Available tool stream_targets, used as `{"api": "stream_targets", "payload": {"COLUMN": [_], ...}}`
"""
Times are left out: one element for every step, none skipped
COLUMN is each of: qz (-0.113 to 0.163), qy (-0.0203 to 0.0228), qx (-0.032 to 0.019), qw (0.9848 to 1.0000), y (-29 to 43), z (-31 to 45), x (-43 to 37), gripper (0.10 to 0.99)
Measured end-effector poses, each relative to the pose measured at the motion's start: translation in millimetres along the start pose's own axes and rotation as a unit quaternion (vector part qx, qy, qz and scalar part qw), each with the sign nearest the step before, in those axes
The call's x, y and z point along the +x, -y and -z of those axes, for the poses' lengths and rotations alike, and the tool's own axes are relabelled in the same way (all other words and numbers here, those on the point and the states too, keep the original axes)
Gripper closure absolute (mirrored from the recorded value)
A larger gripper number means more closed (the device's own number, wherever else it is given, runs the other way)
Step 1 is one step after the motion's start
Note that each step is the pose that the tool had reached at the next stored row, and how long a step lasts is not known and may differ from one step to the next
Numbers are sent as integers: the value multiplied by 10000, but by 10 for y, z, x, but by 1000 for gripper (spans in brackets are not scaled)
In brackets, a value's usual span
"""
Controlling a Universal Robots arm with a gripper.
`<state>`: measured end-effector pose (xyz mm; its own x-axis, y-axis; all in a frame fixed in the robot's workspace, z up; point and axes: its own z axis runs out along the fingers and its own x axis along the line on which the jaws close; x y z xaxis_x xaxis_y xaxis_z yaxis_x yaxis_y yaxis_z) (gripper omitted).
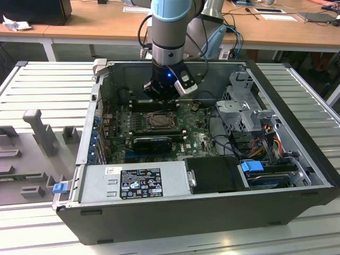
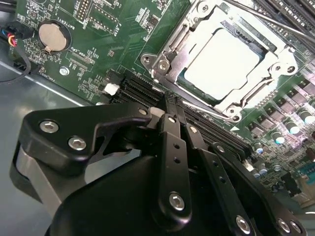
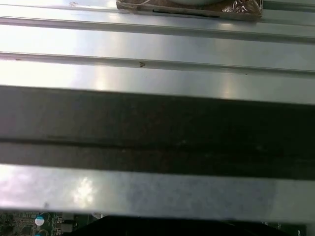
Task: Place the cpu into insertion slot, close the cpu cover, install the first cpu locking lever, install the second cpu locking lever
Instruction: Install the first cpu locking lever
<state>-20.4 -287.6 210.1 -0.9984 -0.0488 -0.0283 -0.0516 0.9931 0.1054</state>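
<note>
Clenched on nothing, the gripper (image 2: pixel 167 101) is hovering mid-frame in the second wrist view, the cpu (image 2: pixel 221 64) lying toward upper right beneath the cpu cover (image 2: pixel 174 44).

In the exterior view the robot's arm (image 1: pixel 169 26), a thick silver-grey tube with a pale blue joint cap, stands nearly upright and points straight down. Its black wrist block (image 1: pixel 166 74) shows a small blue light, with a white-and-grey camera housing (image 1: pixel 186 84) fixed to its side on the exterior view's right. Below it hangs the black, linked-metal claw (image 1: pixel 159 98). In the second wrist view the claw (image 2: pixel 168 101) has its two slim, bolted fingers (image 2: pixel 172 142) drawn together, tips meeting with no gap and nothing between them.
</note>
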Motion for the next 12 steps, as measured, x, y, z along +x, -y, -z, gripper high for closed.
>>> {"api": "stream_targets", "payload": {"qz": [-1,-1,-1,0,0,0,1,0,0,1,-1,0], "qy": [0,0,0,-1,-1,-2,-3,-4,-4,1,-2,-3], "qx": [2,4,7,12,22,29,42,52,54,44,50,53], "qw": [10000,10000,10000,10000,10000,10000,10000,10000,10000,10000,10000,10000], "y": [2,3,4,4,6,6,7,8,8,6,9,10], "z": [-16,-27,-34,-41,-53,-57,-62,-66,-70,-84,-86,-87], "x": [-2,-2,-3,-4,-5,-5,-6,-6,-6,-8,-6,-6], "gripper": [980,980,980,980,980,980,980,980,980,980,980,980]}}
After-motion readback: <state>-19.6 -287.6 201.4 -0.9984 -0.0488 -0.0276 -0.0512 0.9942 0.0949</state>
